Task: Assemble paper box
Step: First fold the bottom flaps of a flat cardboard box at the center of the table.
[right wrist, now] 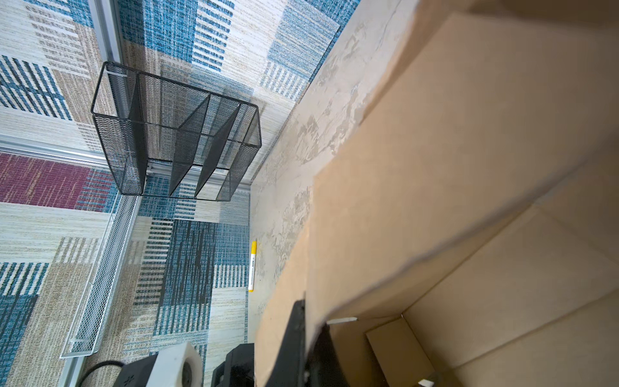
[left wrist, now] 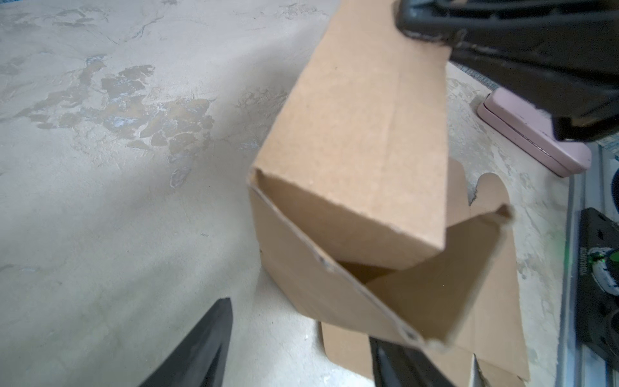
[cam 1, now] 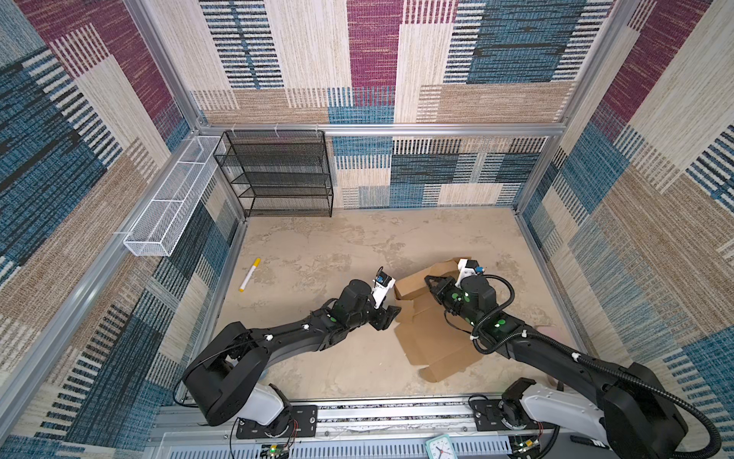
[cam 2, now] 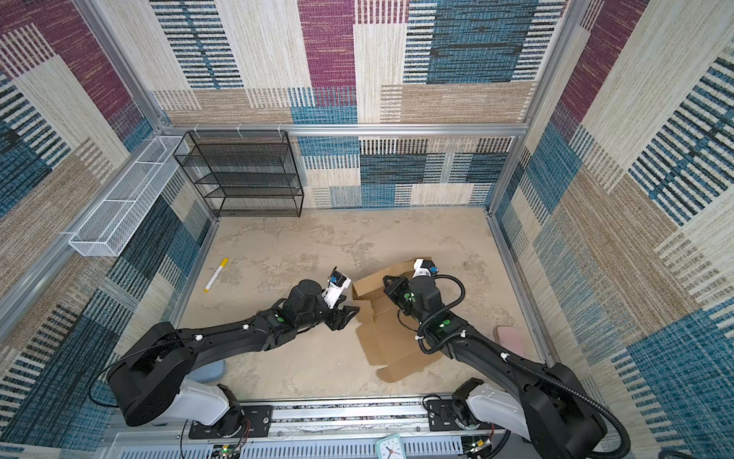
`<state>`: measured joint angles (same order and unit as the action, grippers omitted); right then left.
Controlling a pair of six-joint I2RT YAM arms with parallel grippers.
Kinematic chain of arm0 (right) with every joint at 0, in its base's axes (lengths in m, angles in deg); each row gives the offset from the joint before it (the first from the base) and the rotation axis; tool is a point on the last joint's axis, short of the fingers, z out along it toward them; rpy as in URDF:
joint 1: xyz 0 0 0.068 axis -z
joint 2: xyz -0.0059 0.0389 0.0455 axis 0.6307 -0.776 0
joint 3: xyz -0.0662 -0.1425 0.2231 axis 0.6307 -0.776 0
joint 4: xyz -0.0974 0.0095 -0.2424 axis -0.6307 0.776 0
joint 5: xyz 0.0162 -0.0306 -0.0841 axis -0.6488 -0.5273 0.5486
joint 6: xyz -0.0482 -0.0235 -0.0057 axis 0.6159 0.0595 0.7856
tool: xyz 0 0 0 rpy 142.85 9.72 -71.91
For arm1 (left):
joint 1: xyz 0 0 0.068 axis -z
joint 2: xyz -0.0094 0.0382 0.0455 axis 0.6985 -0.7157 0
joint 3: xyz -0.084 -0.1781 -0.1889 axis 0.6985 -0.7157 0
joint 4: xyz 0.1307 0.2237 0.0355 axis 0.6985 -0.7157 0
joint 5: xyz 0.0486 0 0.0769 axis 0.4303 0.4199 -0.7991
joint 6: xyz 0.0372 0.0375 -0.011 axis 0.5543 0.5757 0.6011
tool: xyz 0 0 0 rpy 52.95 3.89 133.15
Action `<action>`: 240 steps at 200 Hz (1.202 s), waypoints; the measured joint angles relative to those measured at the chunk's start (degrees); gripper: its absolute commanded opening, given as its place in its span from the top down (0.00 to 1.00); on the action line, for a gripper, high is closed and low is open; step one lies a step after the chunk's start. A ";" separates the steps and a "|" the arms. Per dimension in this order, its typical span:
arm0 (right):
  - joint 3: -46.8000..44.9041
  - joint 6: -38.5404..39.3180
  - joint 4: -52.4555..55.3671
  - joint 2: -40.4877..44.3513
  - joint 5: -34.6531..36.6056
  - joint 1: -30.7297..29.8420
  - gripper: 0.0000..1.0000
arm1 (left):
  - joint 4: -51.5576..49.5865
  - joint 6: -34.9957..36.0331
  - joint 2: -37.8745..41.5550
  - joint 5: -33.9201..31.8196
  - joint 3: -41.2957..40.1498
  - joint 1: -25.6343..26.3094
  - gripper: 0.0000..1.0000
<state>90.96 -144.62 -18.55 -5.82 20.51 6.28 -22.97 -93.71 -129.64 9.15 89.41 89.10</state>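
Two grippers work at the box [cam 1: 433, 341], which sits right of centre on the table [cam 1: 317, 246], its near panels lying flat and its far-left part folded up into walls. Right gripper [cam 1: 429, 281] is closed tight on the top edge of a raised wall, pinching the cardboard. Left gripper [cam 1: 391, 316] stands partly open and empty just beside the box's left side, with a loose angled flap in front of it. Whether a finger touches that flap I cannot tell. The likely step is tucking this flap in. To do it well, the right pinch should hold the wall upright while the left pushes the flap along its crease, low and square, without crushing the corner or sliding the box right.
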 measured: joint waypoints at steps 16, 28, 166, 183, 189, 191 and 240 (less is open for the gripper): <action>-0.09 -0.28 0.00 -0.09 0.00 0.00 1.00 | 1.68 -0.24 0.00 -1.66 -0.42 0.81 0.33; -0.09 -0.74 0.11 -0.15 -0.02 0.00 1.00 | 2.82 -0.42 0.00 -2.93 -0.79 1.40 0.35; -1.66 -4.98 1.46 3.26 0.44 -0.87 1.00 | 16.09 -0.57 -1.79 -20.26 -4.96 8.26 0.51; -1.70 -5.53 1.79 3.43 0.81 -1.16 1.00 | 17.46 -0.37 -2.40 -21.44 -5.11 8.72 0.54; -1.70 -5.62 2.03 3.45 1.03 -1.29 1.00 | 17.97 -0.37 -2.54 -21.99 -5.20 8.85 0.55; -1.70 -5.62 2.12 3.48 1.07 -1.33 1.00 | 18.05 -0.37 -2.58 -22.16 -5.22 8.87 0.55; -1.29 -6.58 3.58 3.61 1.66 -2.05 1.00 | 21.20 -0.17 -2.71 -25.24 -6.97 9.62 0.61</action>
<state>89.67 -151.20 -14.97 -2.21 22.17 4.23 -1.77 -93.88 -132.35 -16.09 82.44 98.72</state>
